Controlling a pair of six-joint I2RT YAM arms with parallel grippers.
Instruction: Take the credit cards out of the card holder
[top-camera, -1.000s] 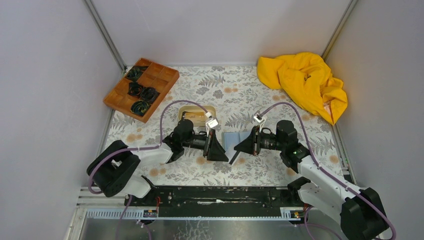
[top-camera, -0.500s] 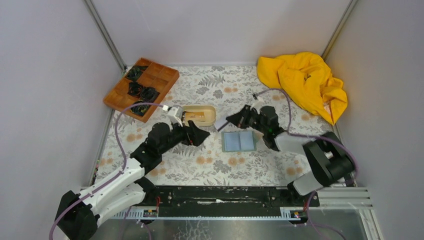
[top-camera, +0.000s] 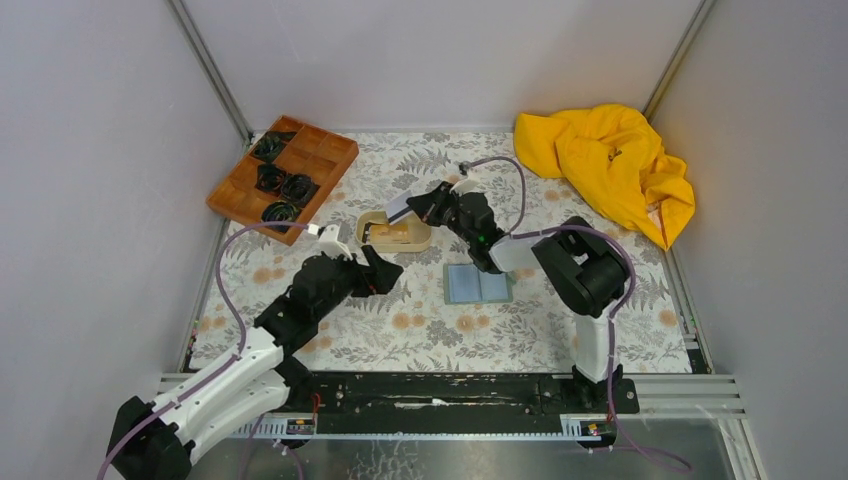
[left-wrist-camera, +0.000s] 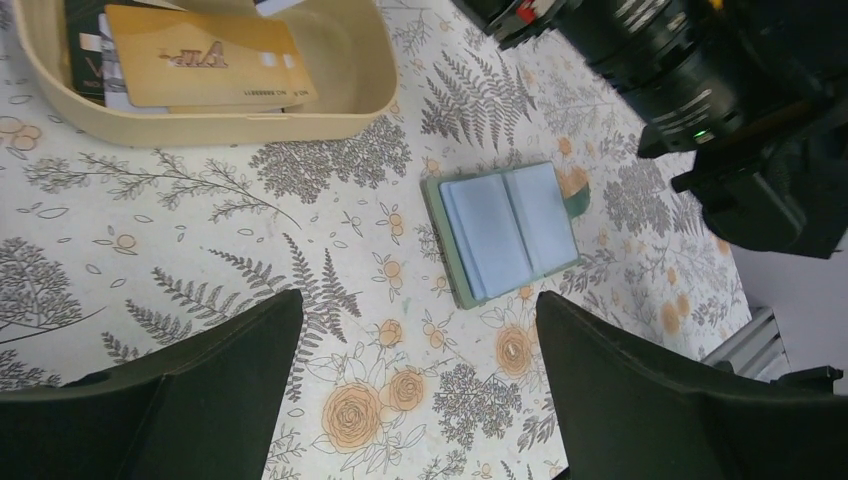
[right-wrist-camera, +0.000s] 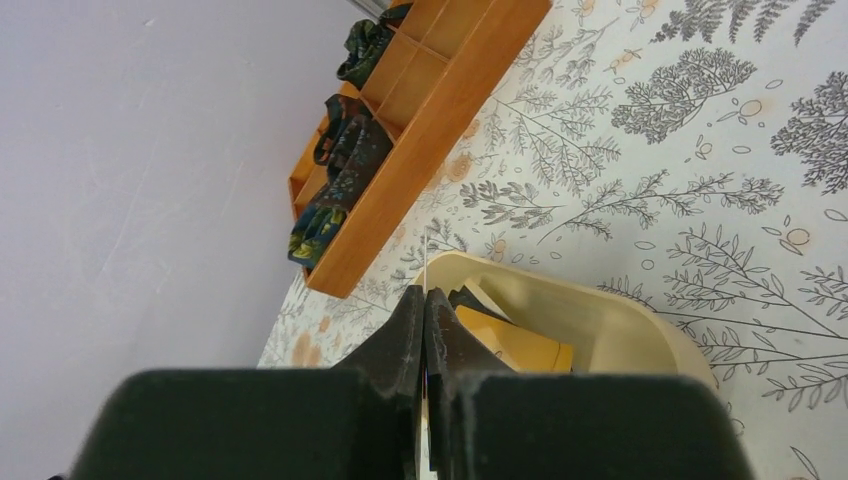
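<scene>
Card (right-wrist-camera: 425, 262) in your right gripper (right-wrist-camera: 424, 300) edge-on, a mere sliver, tray (left-wrist-camera: 250, 125) beyond your left gripper (left-wrist-camera: 418, 305) cropped, lower cards (left-wrist-camera: 85, 60) covered.

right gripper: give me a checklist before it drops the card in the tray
1. Card gripped: ok. The right gripper has its jaws shut on the card's thin edge.
2. Right gripper over the tray: ok. Its tips hang above the rim, with the inside of the tray just beyond.
3. Room in the tray: ok. A tan card and others lie flat, with space above them.
4. Wallet emptied: ok as far as can be seen. It lies open, and no card shows on its panels.
5. Left gripper out of the way: ok. It is open, holds nothing and is on the near side of the tray.
</scene>
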